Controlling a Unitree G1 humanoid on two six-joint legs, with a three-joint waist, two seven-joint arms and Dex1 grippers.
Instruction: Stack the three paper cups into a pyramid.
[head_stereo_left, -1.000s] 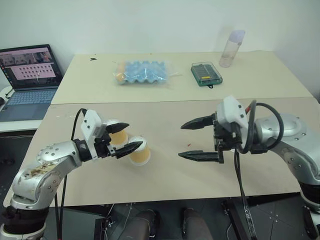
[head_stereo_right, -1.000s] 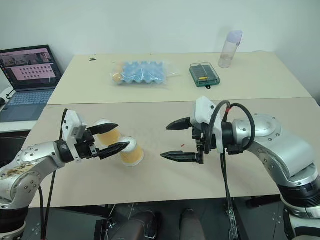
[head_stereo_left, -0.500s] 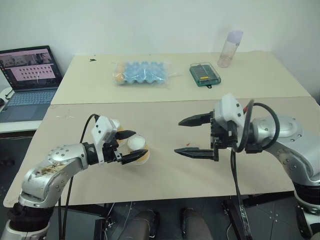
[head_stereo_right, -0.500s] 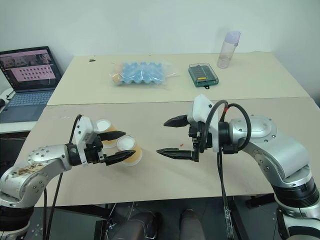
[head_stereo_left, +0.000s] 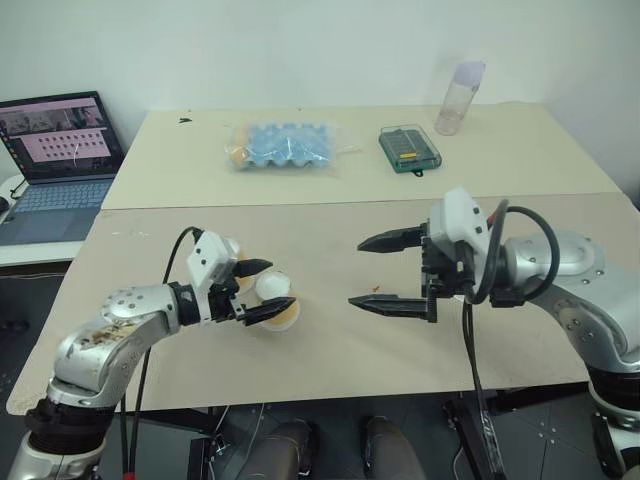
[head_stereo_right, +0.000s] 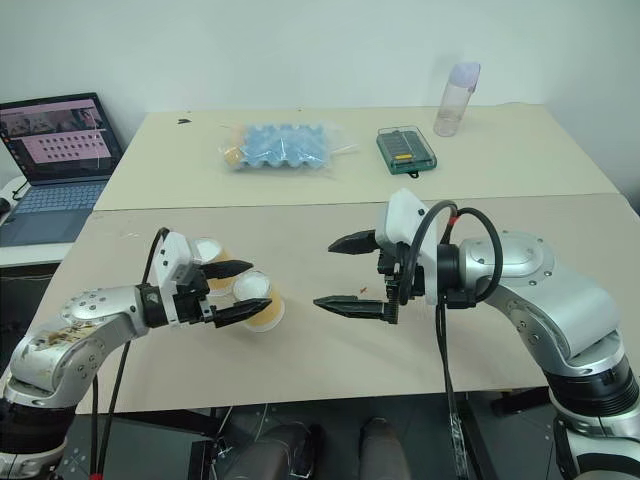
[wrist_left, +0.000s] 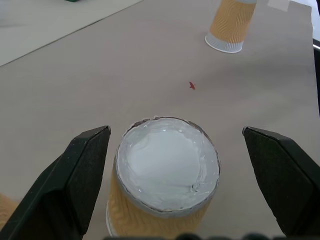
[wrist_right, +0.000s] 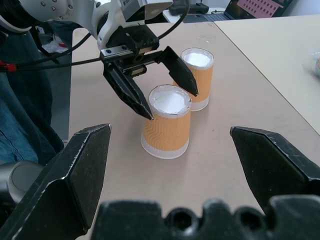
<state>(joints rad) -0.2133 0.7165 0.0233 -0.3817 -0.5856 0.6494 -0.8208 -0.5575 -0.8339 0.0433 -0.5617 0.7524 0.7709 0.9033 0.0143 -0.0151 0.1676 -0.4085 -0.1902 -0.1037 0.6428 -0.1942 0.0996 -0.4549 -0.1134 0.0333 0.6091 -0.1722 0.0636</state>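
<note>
Two cups (wrist_right: 166, 121) are sitting upside down side by side on the near table (head_stereo_left: 330, 345), and the left gripper (wrist_right: 165, 92) is straddling the nearer one, fingers spread, not touching. Right gripper (head_stereo_left: 392, 270) is hanging wide open, well apart, holding nothing.

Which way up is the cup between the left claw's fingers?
Upside down: the cup stands on its wide rim, white base facing up.

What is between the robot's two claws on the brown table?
Bare tabletop with a tiny red speck, seen from the head views. The open left gripper straddles an upside-down paper cup; the open right gripper holds nothing.
</note>
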